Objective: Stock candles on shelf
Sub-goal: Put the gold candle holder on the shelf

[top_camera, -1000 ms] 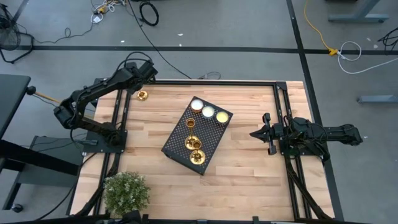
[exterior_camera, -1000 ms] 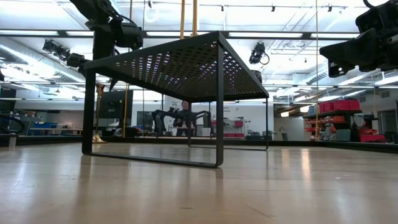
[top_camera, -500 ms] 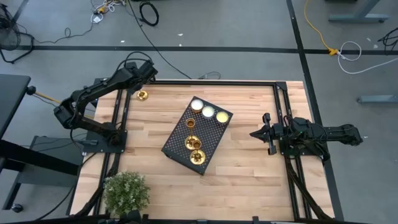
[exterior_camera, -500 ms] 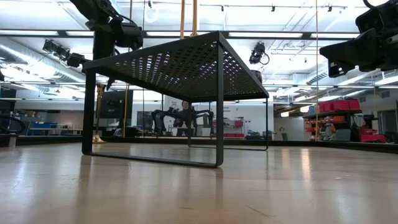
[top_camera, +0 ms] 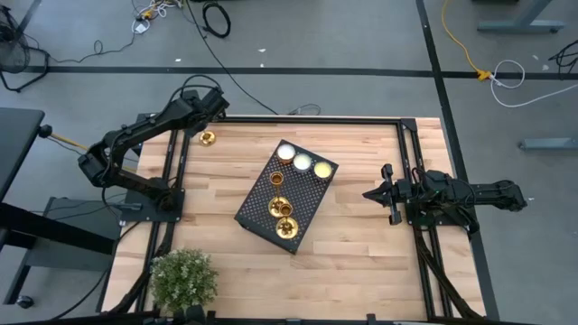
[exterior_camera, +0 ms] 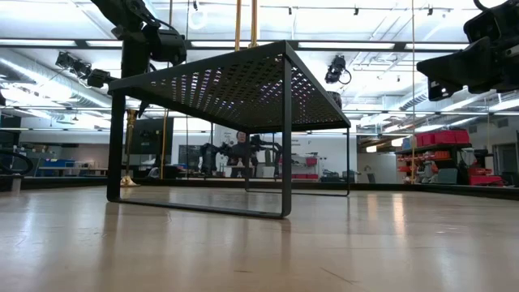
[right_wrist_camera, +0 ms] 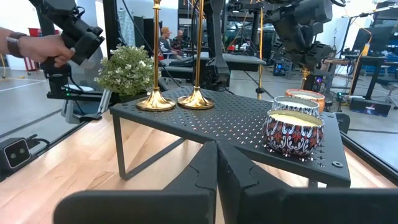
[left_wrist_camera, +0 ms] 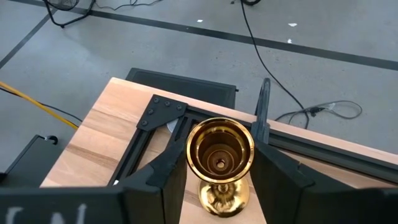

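Observation:
One gold candlestick point(top_camera: 207, 138) stands on its round base at the table's far left corner. In the left wrist view its open cup point(left_wrist_camera: 221, 151) shows from above. My left gripper point(left_wrist_camera: 221, 158) is at that cup, one finger on each side, coming from above point(top_camera: 210, 120). Two more gold candlesticks point(right_wrist_camera: 155, 99) point(right_wrist_camera: 196, 98) stand on their bases on the near end of the black perforated shelf point(top_camera: 257, 212). My right gripper point(top_camera: 366, 194) is shut and empty, hovering right of the shelf. My left gripper has its fingers point(left_wrist_camera: 171, 171) close beside the candlestick's cup rim point(left_wrist_camera: 193, 155), slanting down from the near side. I cannot tell whether they touch it. The candlestick stands upright on the table.
Three patterned tins with pale wax point(top_camera: 302, 162) point(right_wrist_camera: 292, 130) sit on the shelf's far end. A bushy green plant point(top_camera: 183, 278) stands at the near left corner. In the right wrist view a person's hand point(right_wrist_camera: 43, 46) holds a dark device beyond the table.

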Controlling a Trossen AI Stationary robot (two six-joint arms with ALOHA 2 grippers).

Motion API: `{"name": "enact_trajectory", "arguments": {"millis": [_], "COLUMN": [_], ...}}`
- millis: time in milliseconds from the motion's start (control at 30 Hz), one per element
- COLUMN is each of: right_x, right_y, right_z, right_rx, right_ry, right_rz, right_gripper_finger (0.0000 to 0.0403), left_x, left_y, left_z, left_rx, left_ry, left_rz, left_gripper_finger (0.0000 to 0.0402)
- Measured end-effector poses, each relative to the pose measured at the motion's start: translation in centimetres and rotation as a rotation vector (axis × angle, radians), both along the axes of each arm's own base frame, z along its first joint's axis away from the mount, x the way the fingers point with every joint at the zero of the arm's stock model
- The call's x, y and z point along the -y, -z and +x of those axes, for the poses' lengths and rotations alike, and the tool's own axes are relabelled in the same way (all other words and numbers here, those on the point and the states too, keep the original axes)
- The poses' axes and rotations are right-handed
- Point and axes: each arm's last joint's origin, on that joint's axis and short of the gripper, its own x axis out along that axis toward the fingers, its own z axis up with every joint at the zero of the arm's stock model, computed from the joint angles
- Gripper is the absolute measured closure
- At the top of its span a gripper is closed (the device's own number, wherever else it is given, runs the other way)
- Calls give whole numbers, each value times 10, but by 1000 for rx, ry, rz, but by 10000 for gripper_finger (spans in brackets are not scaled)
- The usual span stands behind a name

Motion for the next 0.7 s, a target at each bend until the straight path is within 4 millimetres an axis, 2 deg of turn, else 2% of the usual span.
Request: {"name": "enact_trajectory", "arguments": {"millis": [500,700], "right_x": [0,0], "right_y": [0,0], "right_z": [0,0], "right_rx": [0,0], "right_ry": [0,0], "right_rz": [0,0], "right_gripper_finger": [396,396], "left_x": [7,9], "left_y": [-1,-14], "left_z": [8,14], "left_rx": [1,7], "left_ry": [42,84], "left_rz": [1,11], "left_gripper_finger": [236,236]}}
